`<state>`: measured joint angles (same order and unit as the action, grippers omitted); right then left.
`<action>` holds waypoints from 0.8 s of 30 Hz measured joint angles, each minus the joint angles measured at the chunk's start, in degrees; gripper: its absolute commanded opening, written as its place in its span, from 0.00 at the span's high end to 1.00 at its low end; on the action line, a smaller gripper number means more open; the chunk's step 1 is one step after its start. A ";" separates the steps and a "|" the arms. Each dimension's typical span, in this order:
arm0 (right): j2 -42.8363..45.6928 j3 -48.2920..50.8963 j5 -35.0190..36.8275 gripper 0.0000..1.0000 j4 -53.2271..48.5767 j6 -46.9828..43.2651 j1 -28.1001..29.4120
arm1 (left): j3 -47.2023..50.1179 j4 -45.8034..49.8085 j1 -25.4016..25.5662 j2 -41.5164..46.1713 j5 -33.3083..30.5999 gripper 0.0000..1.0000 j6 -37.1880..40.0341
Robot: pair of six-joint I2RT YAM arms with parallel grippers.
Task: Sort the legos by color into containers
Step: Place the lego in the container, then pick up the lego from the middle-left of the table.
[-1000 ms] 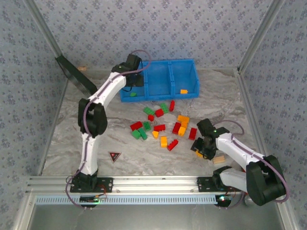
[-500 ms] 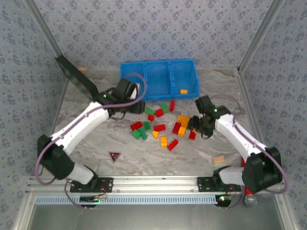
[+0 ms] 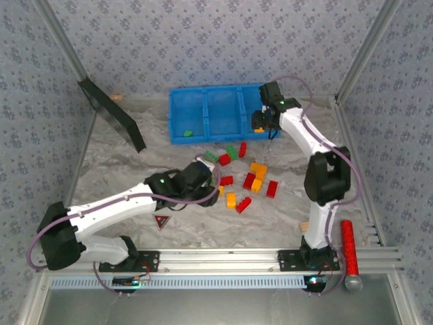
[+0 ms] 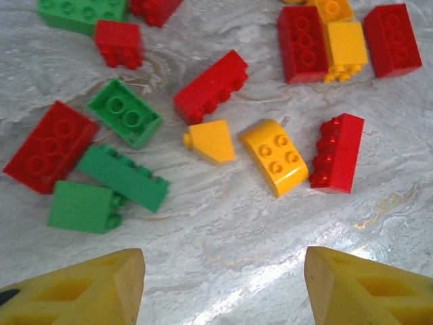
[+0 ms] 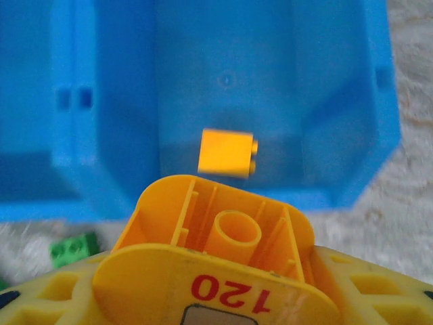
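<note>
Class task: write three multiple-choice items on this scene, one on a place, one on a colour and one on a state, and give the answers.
1. The right claw hovers over: A the bin's right compartment; B the black panel; C the wooden block.
2. The brick in the left compartment is: A red; B green; C orange.
3. The left claw is: A shut on a red brick; B shut on a green brick; C open.
1 A: blue walls lie below its orange brick. 2 B: it shows green against blue. 3 C: its fingers stand apart above loose bricks.
</note>
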<state>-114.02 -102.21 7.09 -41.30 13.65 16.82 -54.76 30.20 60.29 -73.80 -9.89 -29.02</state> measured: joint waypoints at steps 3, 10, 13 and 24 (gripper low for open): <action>-7.76 -6.88 0.24 0.52 0.39 -1.57 -1.14 | 0.68 -3.41 3.17 -3.87 -1.60 0.35 0.02; -18.32 -17.53 -0.11 0.52 -0.11 -3.54 -3.48 | -5.90 -5.40 7.39 -15.76 -3.28 0.33 2.71; -20.02 -19.45 -0.52 0.50 -0.33 -4.35 -3.82 | -10.82 -6.71 8.15 -20.13 -3.19 0.33 4.00; -21.97 -19.87 -2.38 0.36 -0.42 -6.03 -3.89 | -18.93 -7.23 8.50 -30.03 -0.83 0.33 7.23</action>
<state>-135.98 -122.08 4.71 -41.71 7.62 12.93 -73.69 22.96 68.79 -103.83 -10.72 -21.78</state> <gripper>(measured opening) 0.628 0.671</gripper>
